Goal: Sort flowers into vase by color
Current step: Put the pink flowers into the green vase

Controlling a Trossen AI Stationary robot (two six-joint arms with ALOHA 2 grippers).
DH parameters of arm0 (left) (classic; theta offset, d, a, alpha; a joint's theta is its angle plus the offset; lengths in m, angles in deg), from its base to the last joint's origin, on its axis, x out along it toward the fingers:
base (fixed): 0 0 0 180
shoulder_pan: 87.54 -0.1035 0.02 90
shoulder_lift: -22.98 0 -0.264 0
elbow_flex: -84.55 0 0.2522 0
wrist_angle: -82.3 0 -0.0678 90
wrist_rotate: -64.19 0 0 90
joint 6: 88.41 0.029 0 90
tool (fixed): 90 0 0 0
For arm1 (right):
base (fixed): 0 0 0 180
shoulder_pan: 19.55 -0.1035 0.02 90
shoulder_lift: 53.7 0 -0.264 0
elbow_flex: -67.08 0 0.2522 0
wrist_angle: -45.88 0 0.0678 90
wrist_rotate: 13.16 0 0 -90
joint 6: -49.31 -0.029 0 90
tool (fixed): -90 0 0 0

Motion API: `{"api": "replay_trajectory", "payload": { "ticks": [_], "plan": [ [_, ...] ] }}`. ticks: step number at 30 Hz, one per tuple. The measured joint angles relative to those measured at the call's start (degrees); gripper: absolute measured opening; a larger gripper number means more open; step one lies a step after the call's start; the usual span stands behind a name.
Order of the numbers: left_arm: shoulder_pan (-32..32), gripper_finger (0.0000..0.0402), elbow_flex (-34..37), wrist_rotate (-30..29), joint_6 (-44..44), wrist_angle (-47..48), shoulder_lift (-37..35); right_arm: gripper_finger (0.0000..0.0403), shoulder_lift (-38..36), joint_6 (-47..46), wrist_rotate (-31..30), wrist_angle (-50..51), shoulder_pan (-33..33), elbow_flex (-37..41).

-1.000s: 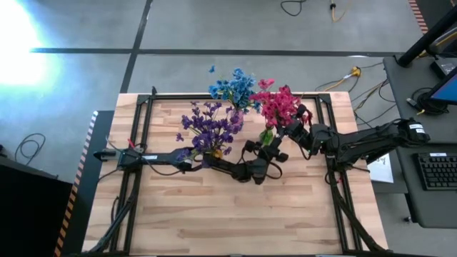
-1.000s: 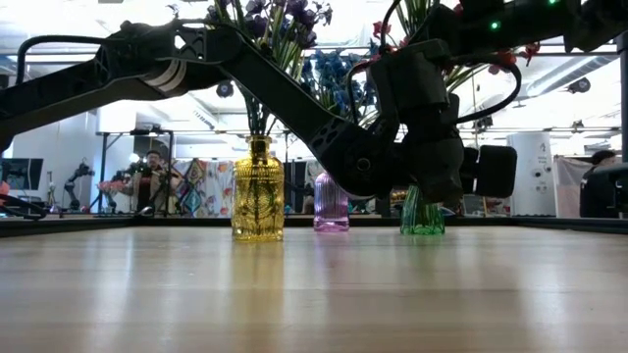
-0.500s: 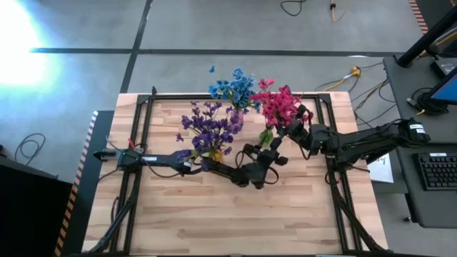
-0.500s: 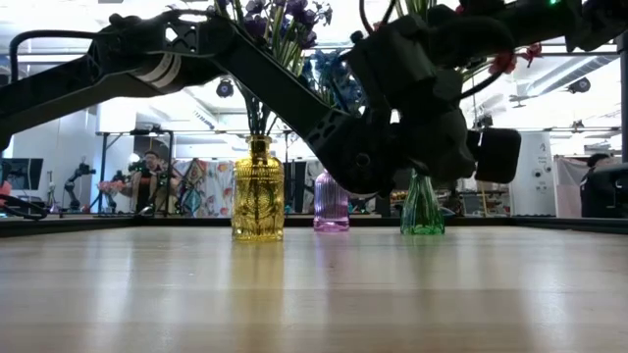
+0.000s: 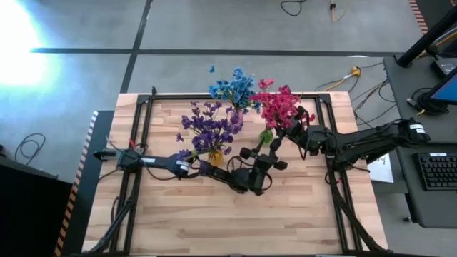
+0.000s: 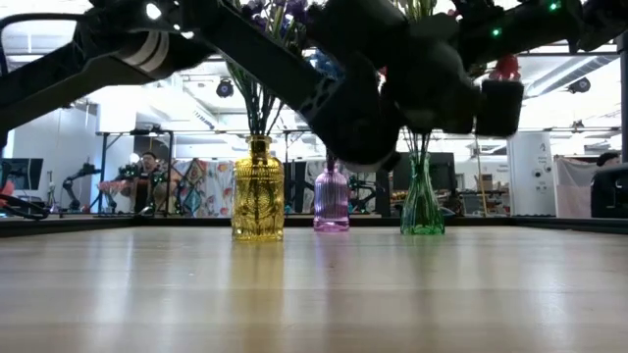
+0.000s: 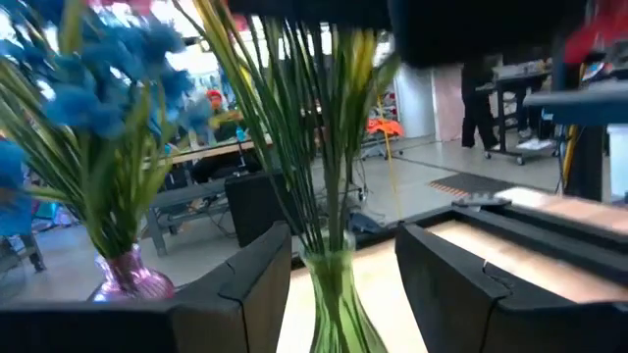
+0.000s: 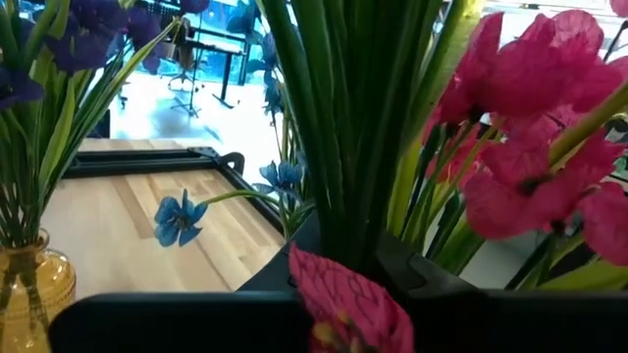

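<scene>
Shift since earlier frame: left claw [image 5: 265,158] pulled back from green vase [image 6: 422,201] toward bench [image 5: 285,221] centre, wrist higher in low view; right claw [image 5: 291,126] unmoved. Left claw fingers [image 7: 250,284] spread, nothing between, green vase straight ahead, purple vase [image 6: 331,199] off to one side (blue flowers [image 5: 232,87] in it). Right claw pressed together, buried among red-pink flowers [image 5: 278,106], stems directly ahead blocking view. Yellow vase [image 6: 257,191] behind left arm holds purple flowers [image 5: 209,127]. All stems upright, fanning outward at top.

bright workshop with a grey concrete floor [image 5: 214,28]
a dark floor stripe [image 5: 214,51], loose cables [image 5: 293,7], a black keyboard [image 5: 437,171] on the side desk [image 5: 407,107].
</scene>
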Motion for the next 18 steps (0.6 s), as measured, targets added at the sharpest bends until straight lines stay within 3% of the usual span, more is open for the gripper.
{"api": "replay_trajectory", "payload": {
  "ticks": [4,18],
  "plan": [
    [1.0,0.0171,0.0,0.2,4.7,-4.3,-1.2,0.0028,0.0,-0.7,0.0,0.7,0.0,0.1],
    [3.1,0.0171,0.0,0.3,5.3,-4.5,-3.0,0.0028,0.0,-5.0,0.0,5.2,0.0,0.1]
  ]
}}
